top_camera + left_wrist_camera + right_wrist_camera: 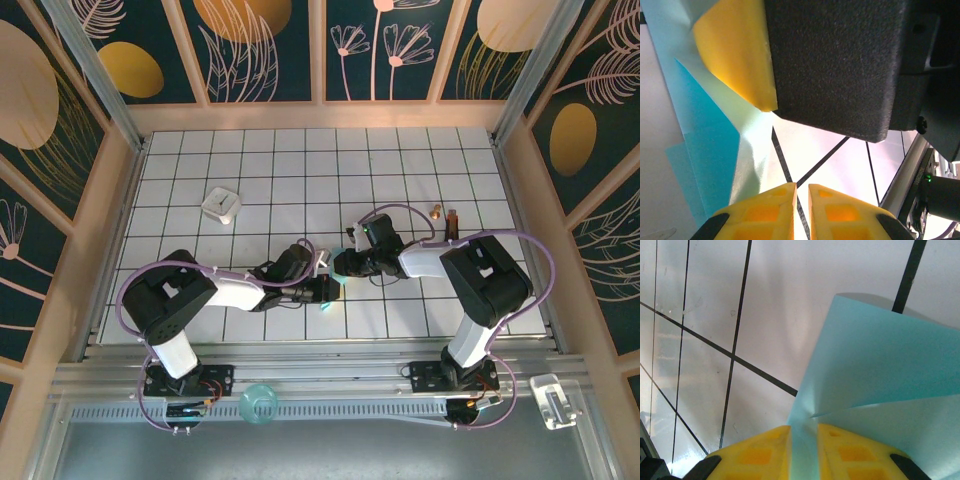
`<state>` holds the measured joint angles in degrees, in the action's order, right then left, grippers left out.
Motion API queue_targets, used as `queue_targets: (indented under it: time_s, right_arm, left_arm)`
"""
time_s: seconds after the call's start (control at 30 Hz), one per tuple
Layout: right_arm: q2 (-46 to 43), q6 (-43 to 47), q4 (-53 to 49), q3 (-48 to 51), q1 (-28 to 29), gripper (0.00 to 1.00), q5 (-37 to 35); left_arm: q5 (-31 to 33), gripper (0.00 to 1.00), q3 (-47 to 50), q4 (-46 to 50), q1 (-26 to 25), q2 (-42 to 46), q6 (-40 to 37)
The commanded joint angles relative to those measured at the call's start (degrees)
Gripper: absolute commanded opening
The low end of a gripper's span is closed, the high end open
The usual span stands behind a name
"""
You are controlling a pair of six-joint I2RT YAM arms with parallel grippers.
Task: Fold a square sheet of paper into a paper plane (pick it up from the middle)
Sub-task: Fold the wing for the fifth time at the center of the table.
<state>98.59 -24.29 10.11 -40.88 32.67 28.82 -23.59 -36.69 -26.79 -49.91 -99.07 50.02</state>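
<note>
Yellow pads of the right hand are clamped on the light-blue sheet of paper, a folded edge running up between them. Its flaps lift off the tiled tabletop between the two arms. The left hand is closed to a slit with only a grid line showing through, the paper just beside it. I judge the sheet very light, limp and easily creased or torn. It is best pinched gently at a folded edge, where the layers stiffen it.
</note>
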Motion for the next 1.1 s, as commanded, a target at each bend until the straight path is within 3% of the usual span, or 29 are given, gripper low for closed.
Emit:
queue_targets:
  time_s: [0.0,1.07]
  right_arm:
    - [3.3,1.4,-5.4,0.6,-0.3,0.21,-3.0]
    - [3.7,1.6,-6.0,0.5,-0.3,0.21,-3.7]
  left_arm:
    - [-1.5,0.16,0.8,-1.0,0.3,-1.0,0.5]
    - [-6.0,0.21,5.7,-3.1,-1.1,0.1,3.6]
